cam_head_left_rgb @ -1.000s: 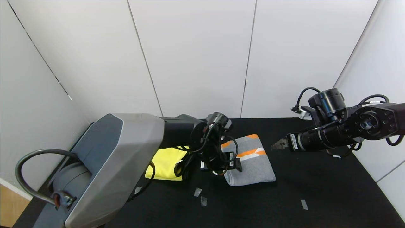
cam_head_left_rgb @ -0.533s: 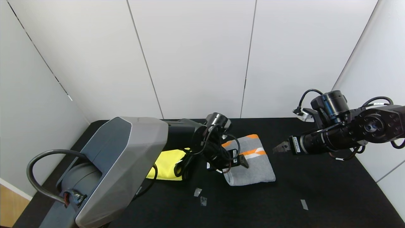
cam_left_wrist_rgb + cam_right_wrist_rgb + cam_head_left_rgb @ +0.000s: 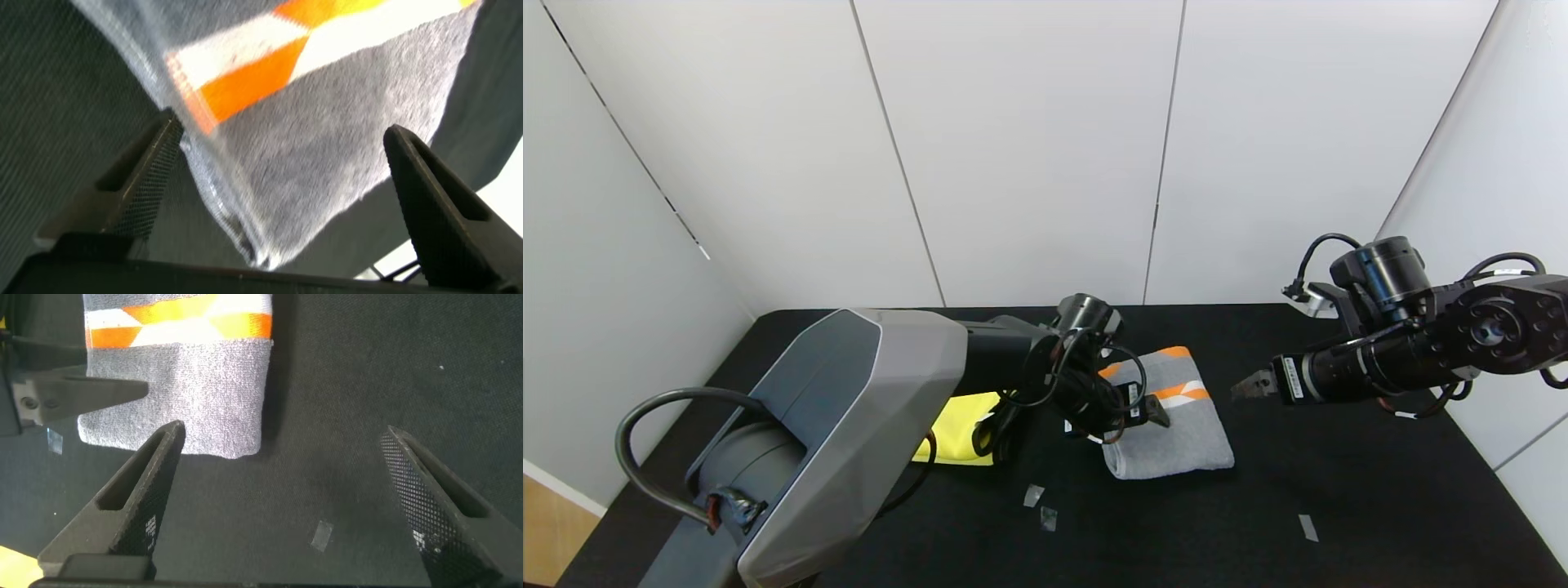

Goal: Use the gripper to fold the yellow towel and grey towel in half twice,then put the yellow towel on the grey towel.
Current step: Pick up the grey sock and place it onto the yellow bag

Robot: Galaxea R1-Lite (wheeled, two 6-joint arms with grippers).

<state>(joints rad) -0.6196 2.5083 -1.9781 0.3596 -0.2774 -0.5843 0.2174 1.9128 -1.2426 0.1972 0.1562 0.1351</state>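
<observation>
Black felt tabletop (image 3: 1339, 490), tape scraps (image 3: 1040, 506); white panel walls (image 3: 1029, 147) behind.

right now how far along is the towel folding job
The grey towel lies folded into a compact block. The yellow towel sits apart beside it, mostly hidden behind the left arm. The open left gripper is over the grey towel; the open right gripper hangs nearby. Stacking yellow on grey remains.

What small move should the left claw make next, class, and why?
Probably move a little further over the grey towel and close on it. The grey towel lies folded, the left claw hangs open over it holding nothing, and the right claw is open off to the side.
</observation>
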